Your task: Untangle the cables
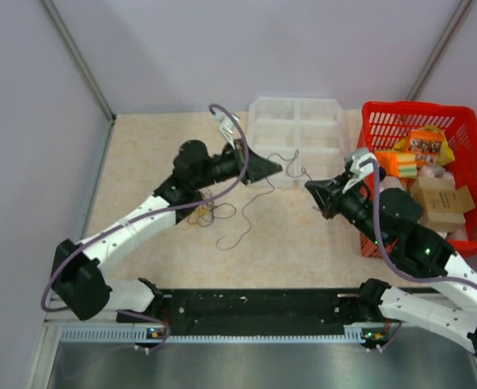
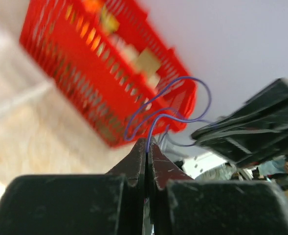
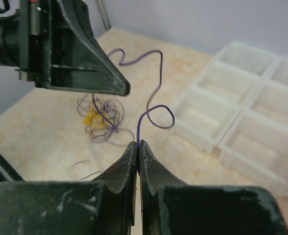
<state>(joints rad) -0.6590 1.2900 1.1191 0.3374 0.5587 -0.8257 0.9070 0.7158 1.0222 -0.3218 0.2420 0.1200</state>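
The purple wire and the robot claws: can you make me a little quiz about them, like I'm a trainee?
1. What colour is the basket by the right arm?
2. True or false: the left gripper and the right gripper both pinch the purple wire.
3. Where does the tangle lie? A: in the basket. B: on the table. C: in the air between the grippers.
Key: 1 red; 2 true; 3 B.
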